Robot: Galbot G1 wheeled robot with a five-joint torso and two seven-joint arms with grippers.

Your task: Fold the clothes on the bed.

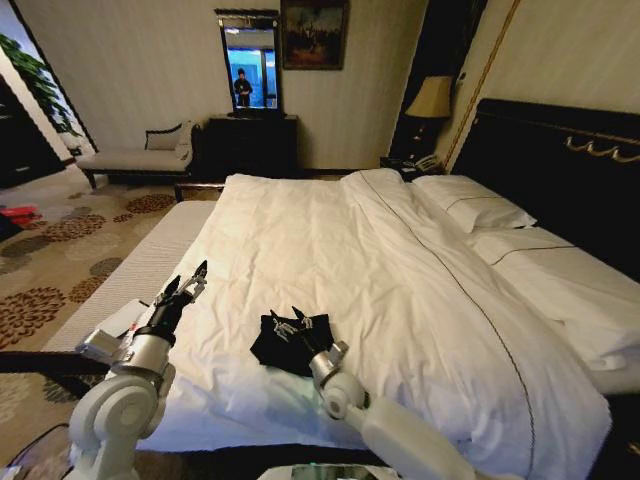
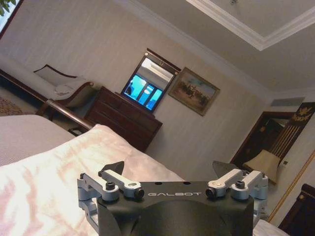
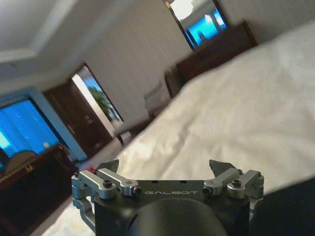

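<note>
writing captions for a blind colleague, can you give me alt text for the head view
A small black T-shirt lies bunched near the foot of a large white bed, with the robot's open right claw over it. The open left claw hovers above the bed's left edge. White pillows rest against a dark headboard.

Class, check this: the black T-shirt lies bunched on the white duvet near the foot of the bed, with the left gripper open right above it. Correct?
Not quite. The right gripper is the open one above the black T-shirt, as the head view shows. The left gripper, also open, hovers off to the side over bare duvet.
</note>
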